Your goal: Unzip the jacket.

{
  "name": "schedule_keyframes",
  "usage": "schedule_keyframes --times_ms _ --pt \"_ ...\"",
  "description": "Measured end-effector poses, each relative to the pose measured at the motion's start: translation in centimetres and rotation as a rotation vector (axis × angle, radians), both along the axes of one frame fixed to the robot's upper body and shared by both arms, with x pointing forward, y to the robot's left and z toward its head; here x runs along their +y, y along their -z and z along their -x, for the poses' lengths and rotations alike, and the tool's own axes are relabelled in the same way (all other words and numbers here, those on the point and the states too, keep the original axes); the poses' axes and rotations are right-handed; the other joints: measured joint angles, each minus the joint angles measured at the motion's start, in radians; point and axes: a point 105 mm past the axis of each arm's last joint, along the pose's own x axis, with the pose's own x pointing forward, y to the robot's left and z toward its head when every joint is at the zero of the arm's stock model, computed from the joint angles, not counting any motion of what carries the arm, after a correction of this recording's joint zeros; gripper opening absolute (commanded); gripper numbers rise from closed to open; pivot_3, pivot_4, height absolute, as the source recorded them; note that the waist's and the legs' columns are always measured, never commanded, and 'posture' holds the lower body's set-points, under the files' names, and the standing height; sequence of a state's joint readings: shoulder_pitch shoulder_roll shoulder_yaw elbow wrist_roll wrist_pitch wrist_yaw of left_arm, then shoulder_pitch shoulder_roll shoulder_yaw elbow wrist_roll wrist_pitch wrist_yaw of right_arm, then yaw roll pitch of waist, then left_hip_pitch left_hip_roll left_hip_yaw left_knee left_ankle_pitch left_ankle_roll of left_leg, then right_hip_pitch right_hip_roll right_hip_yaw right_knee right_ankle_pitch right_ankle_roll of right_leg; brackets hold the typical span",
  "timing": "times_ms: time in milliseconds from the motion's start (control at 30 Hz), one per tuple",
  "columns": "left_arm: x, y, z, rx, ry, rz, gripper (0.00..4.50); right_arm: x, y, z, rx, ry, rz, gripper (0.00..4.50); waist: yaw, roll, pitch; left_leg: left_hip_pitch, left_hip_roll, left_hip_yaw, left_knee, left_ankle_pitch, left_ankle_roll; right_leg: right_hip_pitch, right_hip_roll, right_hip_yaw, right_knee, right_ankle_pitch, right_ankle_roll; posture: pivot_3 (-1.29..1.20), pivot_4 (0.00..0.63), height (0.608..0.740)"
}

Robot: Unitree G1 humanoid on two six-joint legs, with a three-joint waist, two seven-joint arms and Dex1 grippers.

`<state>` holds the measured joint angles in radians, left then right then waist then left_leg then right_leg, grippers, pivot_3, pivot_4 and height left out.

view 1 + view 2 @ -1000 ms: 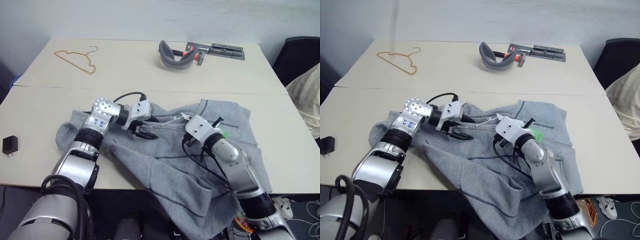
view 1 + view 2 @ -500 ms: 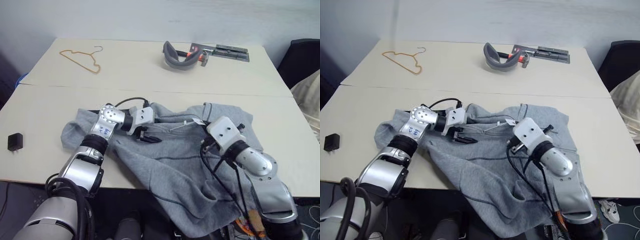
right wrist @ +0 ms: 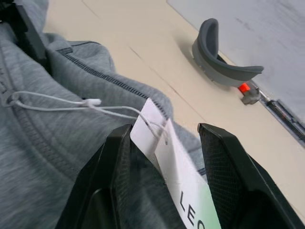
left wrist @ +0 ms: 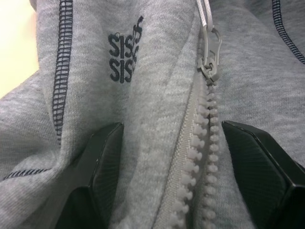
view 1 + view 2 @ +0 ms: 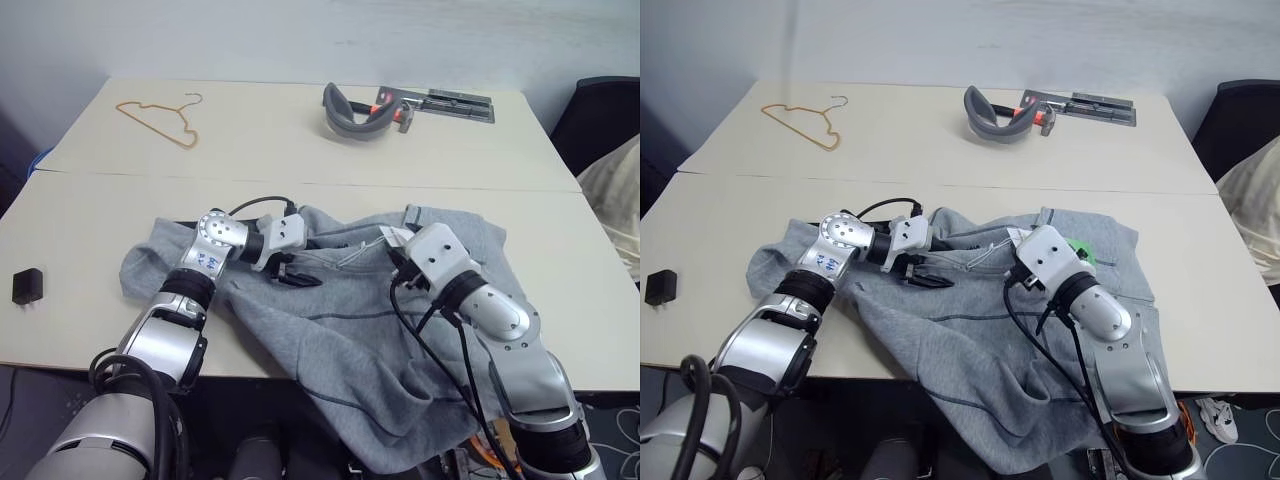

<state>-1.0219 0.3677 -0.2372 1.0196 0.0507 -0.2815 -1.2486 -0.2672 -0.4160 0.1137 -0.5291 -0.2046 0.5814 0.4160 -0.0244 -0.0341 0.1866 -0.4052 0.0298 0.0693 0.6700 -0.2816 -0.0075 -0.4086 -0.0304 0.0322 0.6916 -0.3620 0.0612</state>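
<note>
We saw the jacket [image 5: 340,310] lying crumpled on the near half of the table [image 5: 90,240], its lower part hanging over the near edge. The pale zipper [image 4: 202,143] ran up the front, and in the left wrist view its slider [image 4: 208,67] sat just past the fingertips, with the teeth on the near side of it already parted. Dark embroidered lettering [image 4: 125,55] showed beside the zipper.

The left gripper [image 5: 298,274] lay low on the fleece near the collar, its two black fingers [image 4: 102,162] spread wide with one on either side of the zipper line, pressing on cloth but pinching nothing.

The right gripper [image 3: 164,167] hovered at the right of the collar. Its fingers [image 3: 224,162] stood apart, and between them hung a white paper tag [image 3: 167,157] with a green end, tied to the jacket by a thin white string [image 3: 62,102]. We could not tell whether the tag touched the fingers.

On the far half of the table, well apart from the jacket, lay an orange wire hanger [image 5: 155,120] at the left, a grey curved band [image 5: 350,112] in the middle, and a dark flat bar [image 5: 445,100] just right of it. A small black block [image 5: 24,287] sat near the table's left edge.
</note>
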Motion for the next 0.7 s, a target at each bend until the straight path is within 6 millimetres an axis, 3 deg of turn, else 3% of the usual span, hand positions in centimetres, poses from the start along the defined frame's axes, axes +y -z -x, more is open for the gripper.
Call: schedule_keyframes --times_ms 67,200,267,533,600,700 --pt "0.0 0.0 0.0 0.001 0.003 -0.001 3.43 -0.2 0.4 -0.3 0.012 0.004 0.002 1.69 -0.001 0.0 0.0 0.0 0.0 0.0 0.0 0.0 0.0 0.0 0.0 0.0 0.0 0.0 0.0 0.0 0.15 0.74" --pt "0.0 -0.1 0.1 0.0 0.008 -0.001 3.43 0.1 0.7 -0.2 0.026 -0.013 -0.024 0.41 -0.002 0.0 0.0 0.0 0.0 0.0 0.0 0.0 0.0 0.0 0.0 0.0 0.0 0.0 0.0 0.0 0.15 0.74" --pt "0.0 -0.1 0.1 0.002 0.007 -0.001 3.43 0.4 0.9 -0.1 0.044 -0.026 -0.055 0.04 -0.002 0.0 0.0 0.0 0.0 0.0 0.0 0.0 0.0 0.0 0.0 0.0 0.0 0.0 0.0 0.0 0.15 0.74" --pt "-0.1 -0.2 0.1 0.001 0.007 0.0 3.43 -0.8 0.8 -0.6 0.054 0.041 -0.16 0.04 -0.001 0.0 0.0 0.0 0.0 0.0 0.0 0.0 0.0 0.0 0.0 0.0 0.0 0.0 0.0 0.0 0.15 0.74" --pt "-0.3 -0.3 0.1 -0.002 0.011 0.002 3.43 -2.2 0.5 -1.1 0.06 0.116 -0.243 0.04 0.0 0.0 0.0 0.0 0.0 0.0 0.0 0.0 0.0 0.0 0.0 0.0 0.0 0.0 0.0 0.0 0.15 0.74" --pt "-0.4 -0.3 0.2 -0.003 0.014 0.005 3.43 -6.6 -0.7 -1.3 0.031 0.279 -0.333 0.04 0.006 0.0 0.0 -0.001 0.0 0.0 -0.001 0.0 0.0 0.0 -0.001 0.0 0.0 0.0 0.0 0.0 0.15 0.74"
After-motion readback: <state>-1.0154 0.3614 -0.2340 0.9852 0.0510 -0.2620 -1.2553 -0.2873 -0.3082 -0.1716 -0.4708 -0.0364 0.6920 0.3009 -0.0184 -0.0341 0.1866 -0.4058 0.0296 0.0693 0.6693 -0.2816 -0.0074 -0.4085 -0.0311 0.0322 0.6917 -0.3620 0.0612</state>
